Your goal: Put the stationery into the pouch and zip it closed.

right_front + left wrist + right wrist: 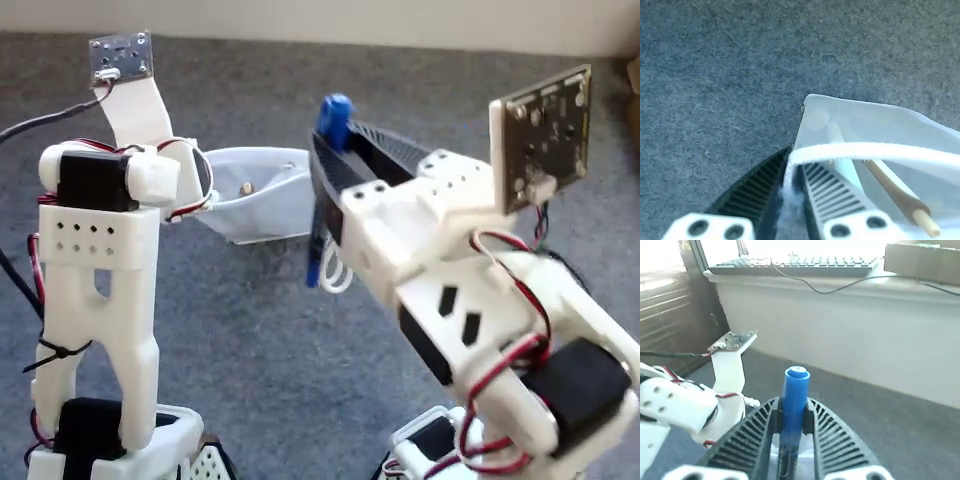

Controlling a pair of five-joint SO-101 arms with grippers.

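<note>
From where I stand, the left arm's fingers [754, 186] are pinched shut on the rim of the white mesh pouch [875, 125]. The fabric is caught between them, and the mouth is lifted off the grey carpet [715, 75]. Just past those fingers, inside the mesh, a white pen [840, 157] and a brown pencil [892, 192] lie side by side, so part of the stationery looks to be in. The right arm's fingers [837, 440] are closed around a blue marker [794, 390], gripping it about mid-barrel. The cap stands above them and the rest hangs below, a little tilted. Seen from above, the marker is at the end of the pouch farthest from the left fingers. I cannot tell whether its lower tip is inside the mouth or just beside it. The step in hand, I'd say, is getting this marker in. Doing it well depends on the left pinch being firm and high enough for the soft rim to gape rather than fold over. The marker's lower end should go over the opening and lean toward the left fingers, so it slides in along the pen and pencil. The right fingers should loosen only once the tip is well past the rim, because a marker let go from above could glance off the edge or push the limp mesh flat. The zip is not yet closed.
</note>
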